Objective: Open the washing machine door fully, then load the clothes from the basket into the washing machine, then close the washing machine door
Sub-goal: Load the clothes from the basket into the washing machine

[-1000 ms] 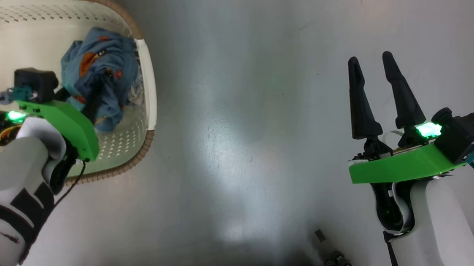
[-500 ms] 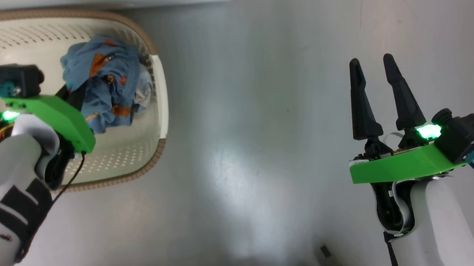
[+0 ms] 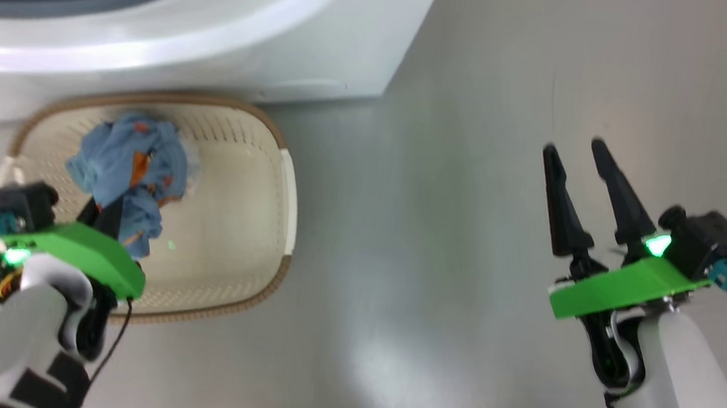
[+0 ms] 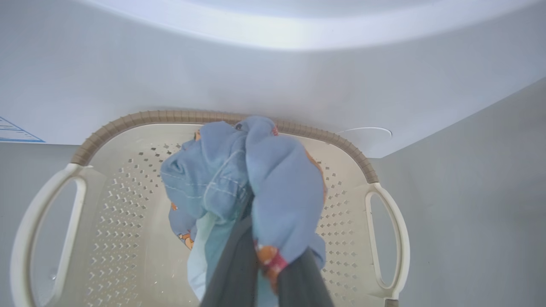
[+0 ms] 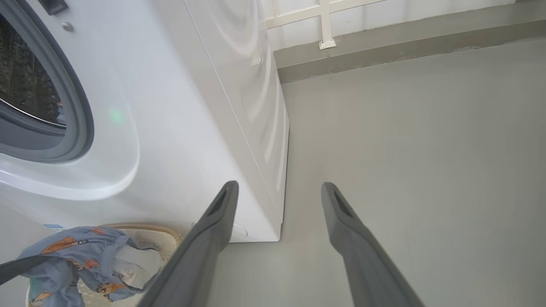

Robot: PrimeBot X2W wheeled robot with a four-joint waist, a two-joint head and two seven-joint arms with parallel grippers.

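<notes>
Clothes (image 4: 239, 183) lifted above basket (image 3: 290, 192) rim, clamped in left fingers (image 4: 236, 268); right fingers (image 3: 564, 210) spread, empty, over floor (image 3: 430, 267).

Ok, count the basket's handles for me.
2. In the left wrist view, one handle at the left edge, a second handle at the right, clothes between them.

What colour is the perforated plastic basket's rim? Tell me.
Brown: the cream-white perforated plastic basket has a brown woven-look rim. Clearest in the left wrist view.

Glossy white washing machine (image 3: 323, 52), perforated matt plastic basket (image 3: 288, 191), soft cloth clothes (image 3: 126, 166), smooth sheeny floor (image 3: 410, 266)
</notes>
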